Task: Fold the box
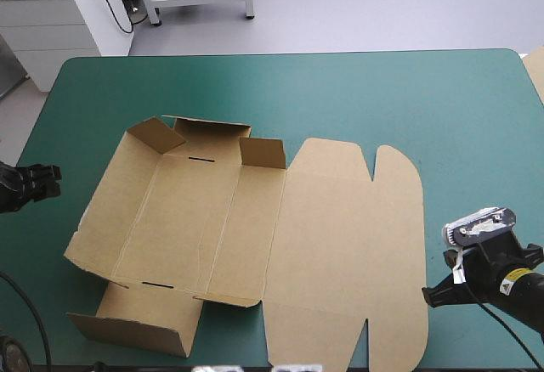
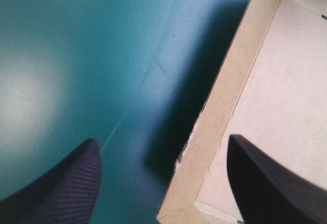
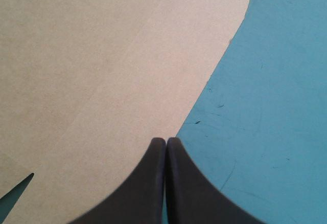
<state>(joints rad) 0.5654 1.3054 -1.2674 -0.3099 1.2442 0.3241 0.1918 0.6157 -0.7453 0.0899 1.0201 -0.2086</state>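
At the far left of the high view, the left gripper point(image 1: 41, 182) moves at the edge of the worktop point(image 1: 425, 92), near the box point(image 1: 255, 236) but not touching it. Its black fingers are wide apart. In its own wrist view, the left gripper point(image 2: 162, 141) has the box's left side wall point(image 2: 225, 116) ahead of it, between the fingers. I think it moves like that so it can pinch this wall and lift it up.

The brown box sits in the middle, a bit to the left. Its far wall point(image 1: 208, 138) is up, with two small flaps bent in. The lid point(image 1: 348, 245) lies flat to the right.

At the lower right, the right gripper point(image 1: 435, 294) is closed tight into one point and holds nothing. Its tip point(image 3: 166, 141) is over the lid's straight right edge, maybe to push it.

The worktop has a smooth teal-green cover. More board point(image 1: 535, 70) peeks in at the upper right. Behind are a white cabinet point(image 1: 59, 11) and a grey floor point(image 1: 382, 7).
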